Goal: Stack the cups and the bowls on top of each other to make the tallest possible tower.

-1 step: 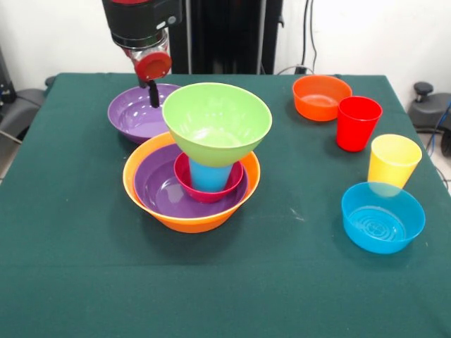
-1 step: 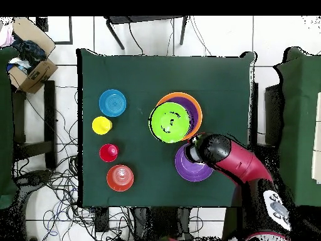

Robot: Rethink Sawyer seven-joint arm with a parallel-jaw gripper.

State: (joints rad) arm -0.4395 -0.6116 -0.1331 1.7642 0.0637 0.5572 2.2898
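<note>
tower (image 1: 194, 176): five pieces, lime green bowl (image 1: 217, 122) on top | left: second purple bowl (image 1: 137, 111), four pieces along one worktop edge | hand (image 1: 153, 90) above purple bowl, finger state unclear

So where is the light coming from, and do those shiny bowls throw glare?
Front view: soft shadows sit just under the tower and blue bowl, suggesting light from above; pale sheen shows inside the lime green bowl. Overhead view: white highlights dot that bowl.
</note>
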